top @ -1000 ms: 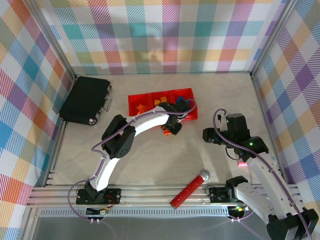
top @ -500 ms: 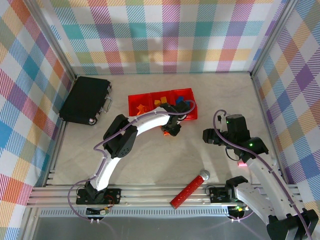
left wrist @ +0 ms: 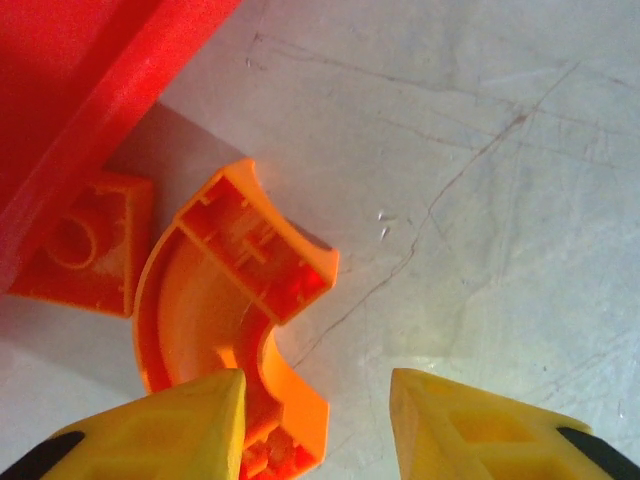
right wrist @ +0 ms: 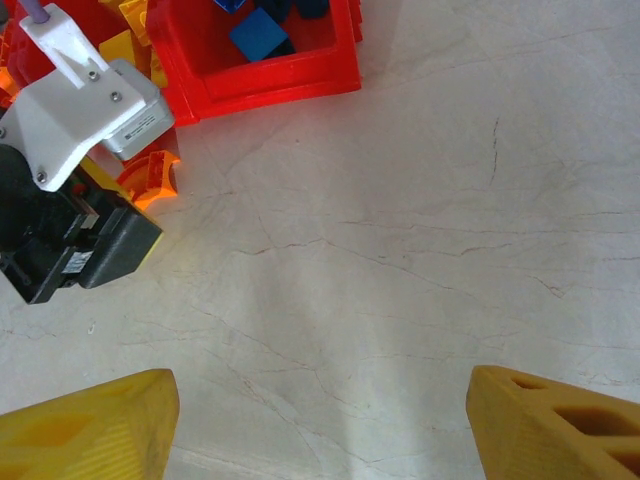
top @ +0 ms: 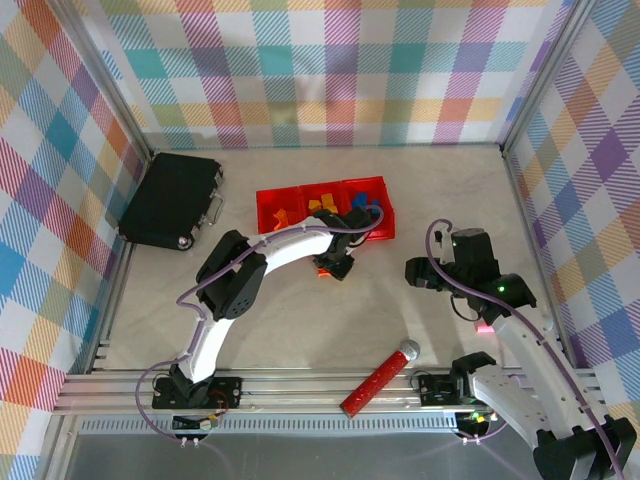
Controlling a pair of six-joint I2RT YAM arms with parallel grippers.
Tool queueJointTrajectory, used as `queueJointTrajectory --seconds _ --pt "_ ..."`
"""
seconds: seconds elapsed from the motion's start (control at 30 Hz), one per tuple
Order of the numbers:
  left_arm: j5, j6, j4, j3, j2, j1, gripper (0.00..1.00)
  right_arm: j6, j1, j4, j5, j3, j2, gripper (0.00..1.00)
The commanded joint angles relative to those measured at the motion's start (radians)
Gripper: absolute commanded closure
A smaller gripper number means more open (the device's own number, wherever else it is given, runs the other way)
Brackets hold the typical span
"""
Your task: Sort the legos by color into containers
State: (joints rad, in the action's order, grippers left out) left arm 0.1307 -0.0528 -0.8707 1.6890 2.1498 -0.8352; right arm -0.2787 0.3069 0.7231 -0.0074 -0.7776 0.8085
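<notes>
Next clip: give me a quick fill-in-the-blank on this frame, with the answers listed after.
1. The arched lego on the table by the left pincer is ___.
2. The right pincer has its jaws ___.
3. In the top view, the right-end bin of the containers holds ___ bricks.
4. The flat case left of the containers is ___.
Missing words: orange; open; blue; black.

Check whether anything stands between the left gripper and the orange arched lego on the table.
Nothing visible does. The left gripper is open right at the orange arched lego, whose near end lies between the fingertips. A small orange square lego sits aside by the red bin, out of the way.
</notes>
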Motion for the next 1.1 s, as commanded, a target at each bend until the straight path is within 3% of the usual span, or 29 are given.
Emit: queueJointTrajectory --seconds 0.0,0.27,0.43,0.6,1.07 --pt "0.007 0.049 -0.05 -0.02 -0.077 0.004 0.55 0.001 -0.005 -0.003 0.005 0.009 -0.005 0.24" --pt "-0.066 0.243 -0.103 -0.088 -0.152 0.001 0.45 0.0 -0.005 -0.008 0.002 0.009 0.0 0.24" --pt "-0.045 0.376 -0.111 -0.129 -0.173 -0.007 0.45 0.001 -0.005 -0.014 -0.001 0.011 0.005 0.24" --pt "-0.102 0.504 -0.047 -0.169 -0.19 -0.005 0.45 0.001 -0.005 -0.014 -0.001 0.009 0.011 0.24" --pt "-0.043 0.585 0.017 -0.141 -0.186 -0.008 0.47 0.004 -0.005 -0.02 -0.003 0.006 0.021 0.24"
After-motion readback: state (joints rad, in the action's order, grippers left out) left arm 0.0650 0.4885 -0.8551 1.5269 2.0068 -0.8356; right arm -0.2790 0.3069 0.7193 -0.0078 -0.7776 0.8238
